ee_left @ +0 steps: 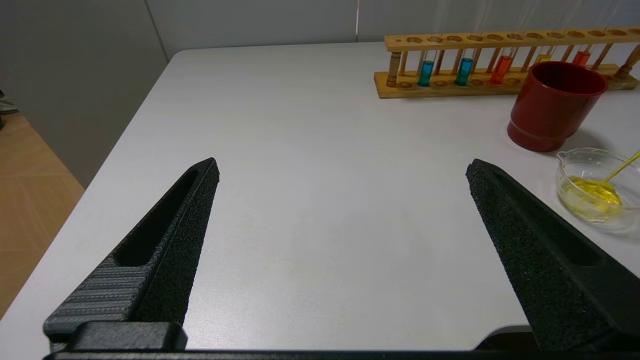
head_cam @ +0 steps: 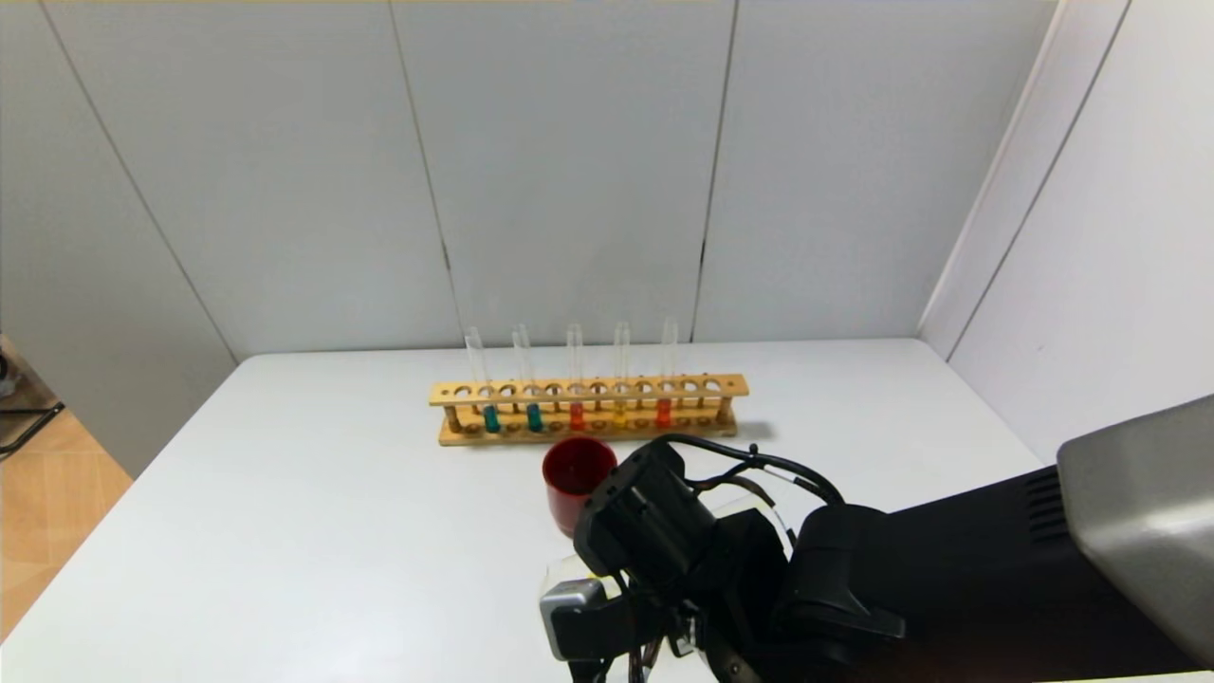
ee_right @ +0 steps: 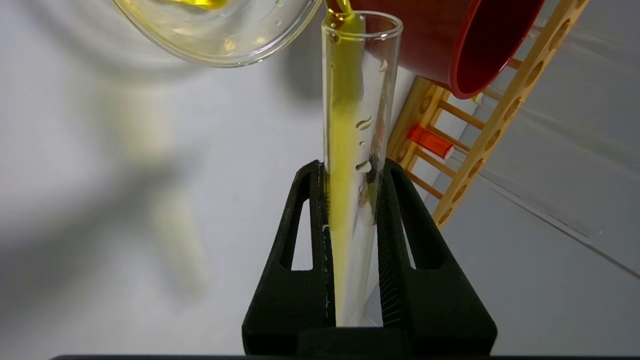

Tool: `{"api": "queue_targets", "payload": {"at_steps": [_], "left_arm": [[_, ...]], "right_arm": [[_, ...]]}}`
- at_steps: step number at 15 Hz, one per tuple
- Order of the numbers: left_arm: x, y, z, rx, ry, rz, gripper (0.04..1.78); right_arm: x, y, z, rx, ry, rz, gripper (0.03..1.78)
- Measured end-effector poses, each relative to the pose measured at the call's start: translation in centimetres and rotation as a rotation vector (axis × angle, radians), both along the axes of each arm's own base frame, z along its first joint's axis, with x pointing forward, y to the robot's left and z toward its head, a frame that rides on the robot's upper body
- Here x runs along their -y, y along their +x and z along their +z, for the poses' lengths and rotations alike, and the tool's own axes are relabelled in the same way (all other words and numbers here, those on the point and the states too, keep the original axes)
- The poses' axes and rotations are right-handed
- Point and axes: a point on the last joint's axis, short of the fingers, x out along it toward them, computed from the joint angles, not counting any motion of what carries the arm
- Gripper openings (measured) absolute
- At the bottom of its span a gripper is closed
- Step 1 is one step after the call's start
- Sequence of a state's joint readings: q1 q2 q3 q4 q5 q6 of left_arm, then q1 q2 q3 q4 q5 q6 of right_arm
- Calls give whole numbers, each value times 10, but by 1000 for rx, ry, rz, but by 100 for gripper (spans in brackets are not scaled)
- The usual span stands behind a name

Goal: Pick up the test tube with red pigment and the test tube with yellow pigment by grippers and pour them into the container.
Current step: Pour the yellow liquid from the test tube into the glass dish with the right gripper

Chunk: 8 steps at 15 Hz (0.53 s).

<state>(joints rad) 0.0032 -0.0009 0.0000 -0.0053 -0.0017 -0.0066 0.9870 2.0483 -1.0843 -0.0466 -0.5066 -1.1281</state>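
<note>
Right gripper (ee_right: 351, 170) clamped on yellow tube (ee_right: 352, 150), tilted, liquid streaming into beaker (ee_right: 220, 35) beside red cup (head_cam: 576, 474). Left gripper (ee_left: 342, 170) spread wide, idle above table (ee_left: 320, 140).

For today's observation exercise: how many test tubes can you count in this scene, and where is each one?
6. Five stand in the wooden rack: two teal, one red, one yellow, another red. The sixth is in the right gripper, pouring yellow into the glass container.
</note>
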Motion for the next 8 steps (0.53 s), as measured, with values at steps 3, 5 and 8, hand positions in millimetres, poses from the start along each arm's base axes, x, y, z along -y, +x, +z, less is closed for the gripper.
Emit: {"api": "queue_targets", "payload": {"at_steps": [3,5,8], "left_arm": [[0,0,0,0,1,0,175],[0,0,0,0,0,0,175],[0,0,0,0,1,0,175]], "right_arm": [[1,3,-2,-3,-8,-6,33],[2,7,-5,-4,-13,-15,33],[1,11,-6,-2,-24,-16,33]]}}
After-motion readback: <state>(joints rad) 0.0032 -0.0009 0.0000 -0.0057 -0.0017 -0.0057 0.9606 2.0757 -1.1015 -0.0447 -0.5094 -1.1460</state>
